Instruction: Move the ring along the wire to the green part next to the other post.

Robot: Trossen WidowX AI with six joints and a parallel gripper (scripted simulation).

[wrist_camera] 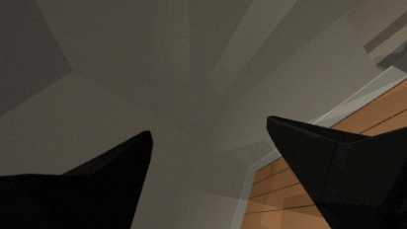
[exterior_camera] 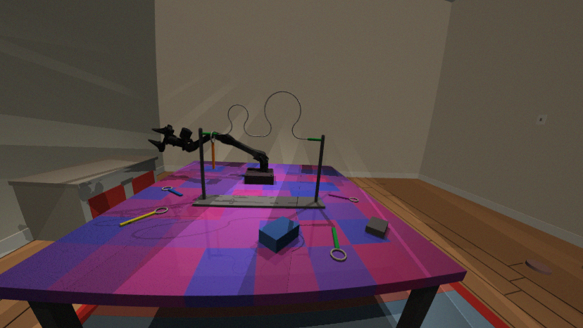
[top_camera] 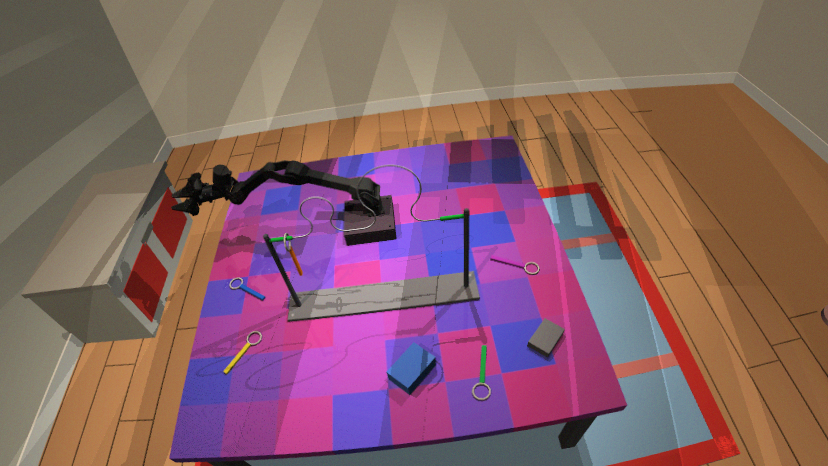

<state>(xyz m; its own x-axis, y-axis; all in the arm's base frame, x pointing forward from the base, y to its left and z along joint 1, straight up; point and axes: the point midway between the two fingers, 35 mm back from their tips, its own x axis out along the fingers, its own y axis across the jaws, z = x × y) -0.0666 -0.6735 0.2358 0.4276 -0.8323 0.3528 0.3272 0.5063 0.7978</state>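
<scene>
The ring (top_camera: 284, 241) (exterior_camera: 211, 137) hangs around the left green part of the wire, close to the left post (top_camera: 282, 270) (exterior_camera: 201, 167). Its orange handle (top_camera: 296, 261) (exterior_camera: 213, 156) hangs downward. The thin grey wire (top_camera: 419, 184) (exterior_camera: 301, 110) loops across to the right green part (top_camera: 451, 218) (exterior_camera: 313, 139) at the right post (top_camera: 466, 248) (exterior_camera: 320, 171). My gripper (top_camera: 175, 202) (exterior_camera: 150, 135) (wrist_camera: 209, 129) is open and empty, raised at the far left, beyond the left post and away from the ring. The wrist view shows only wall and floor between the fingers.
The posts stand on a grey base (top_camera: 382, 298) (exterior_camera: 260, 201). Around it lie a blue block (top_camera: 410, 365) (exterior_camera: 278, 233), a grey block (top_camera: 545, 336) (exterior_camera: 377, 226), and loose rings with blue, yellow, green and magenta handles. A cabinet (top_camera: 75, 254) (exterior_camera: 53, 203) stands left of the table.
</scene>
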